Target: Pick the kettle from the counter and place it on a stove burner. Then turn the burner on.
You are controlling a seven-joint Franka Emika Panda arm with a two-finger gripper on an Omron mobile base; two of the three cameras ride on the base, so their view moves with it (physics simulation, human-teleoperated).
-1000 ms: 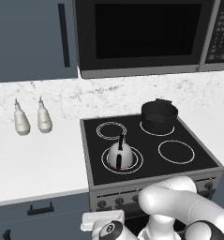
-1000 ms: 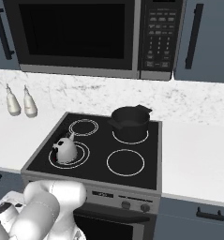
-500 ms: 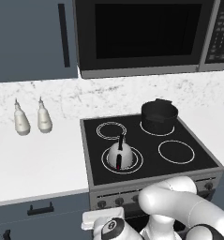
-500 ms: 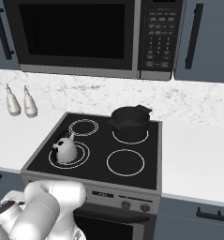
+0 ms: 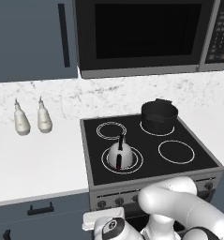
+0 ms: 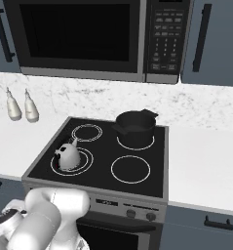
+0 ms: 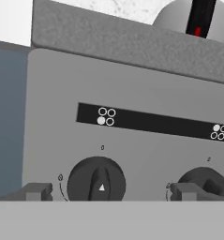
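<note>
Black knob (image 7: pixel 96 181) sits between released jaws; kettle (image 5: pixel 119 154) rests on burner (image 5: pixel 122 159); centre, clench, then twist.

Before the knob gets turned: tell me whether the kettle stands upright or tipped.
Upright. The kettle sits flat inside the largest burner ring, its black handle arching straight up.

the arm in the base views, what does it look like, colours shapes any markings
The arm is glossy white, built of thick rounded segments like fat tubes with bulging elbows. In the right base view the same smooth white casing shows, with a dark band at a joint at the lower left. A small round dark disc sits on the white part near the bottom of the left base view. No cables or lettering are visible.
</note>
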